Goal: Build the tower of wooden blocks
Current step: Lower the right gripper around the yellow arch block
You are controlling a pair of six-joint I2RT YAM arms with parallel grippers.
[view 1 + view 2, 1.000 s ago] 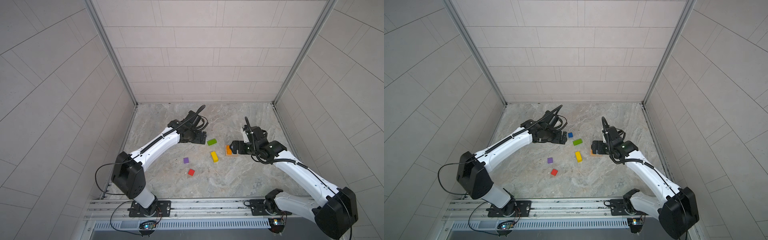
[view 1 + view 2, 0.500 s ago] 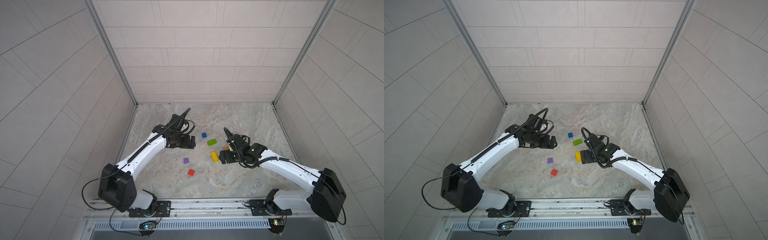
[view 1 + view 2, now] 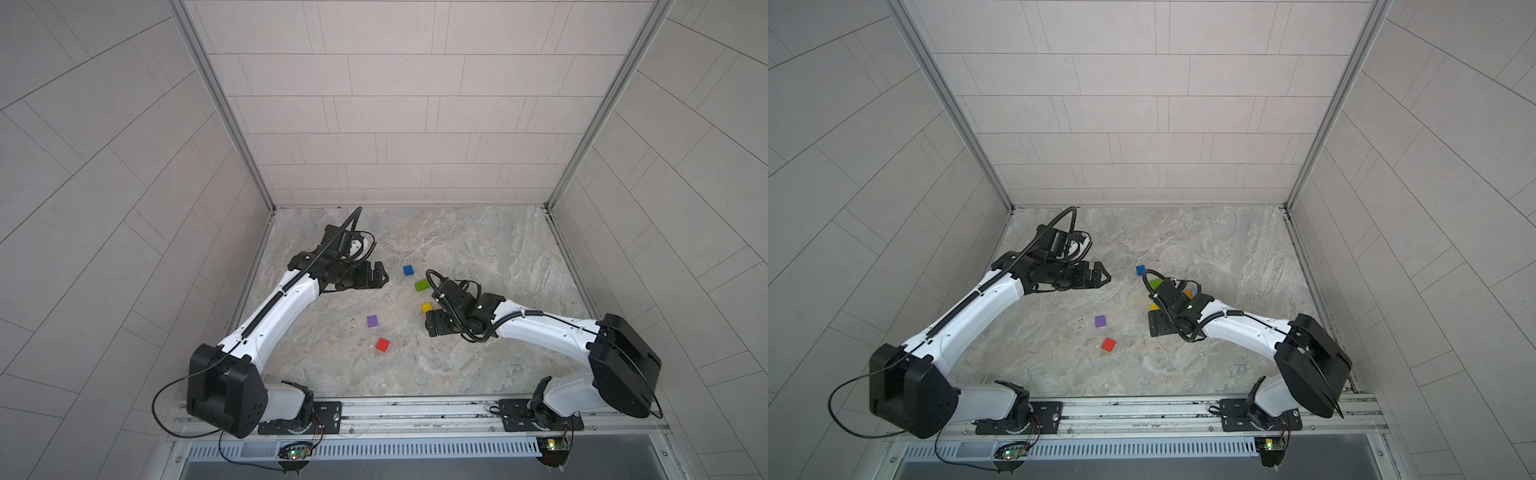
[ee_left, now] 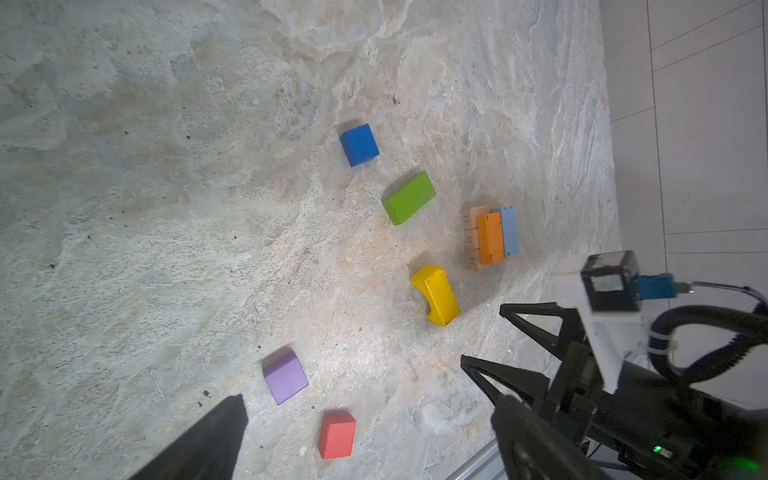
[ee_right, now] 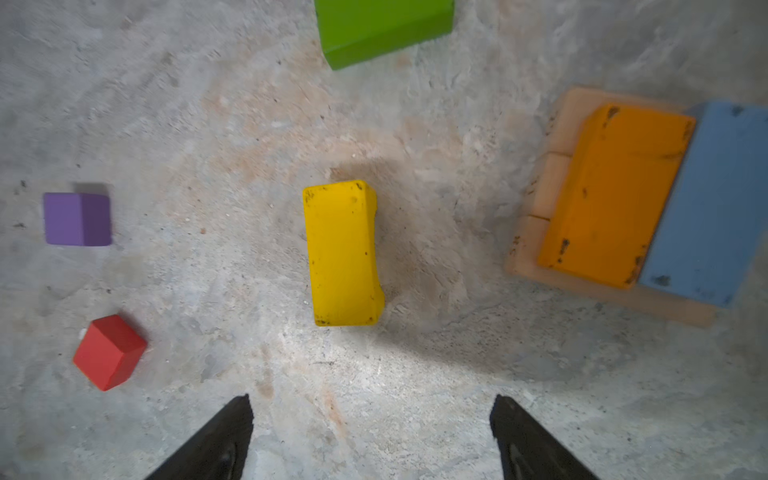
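Observation:
The wood block tower stands as a low stack: tan bars (image 4: 471, 237) on the floor, with an orange bar (image 4: 490, 239) and a light-blue bar (image 4: 509, 230) side by side on them. Loose on the floor lie a yellow bar (image 5: 343, 253), a green bar (image 3: 422, 285), a dark-blue cube (image 3: 408, 270), a purple cube (image 3: 372, 321) and a red cube (image 3: 382, 345). My right gripper (image 5: 371, 399) hangs open and empty just short of the yellow bar's near end. The left gripper (image 3: 380, 274) is open and empty, left of the dark-blue cube.
The floor (image 3: 478, 249) is grey marbled stone, walled in by tiled panels on three sides. A metal rail (image 3: 415, 411) with both arm bases runs along the front. The right arm's wrist covers most of the stack in both top views.
My right gripper has left the stack and swung forward and left to the yellow bar. The left gripper has pulled back to the left, uncovering the dark-blue cube.

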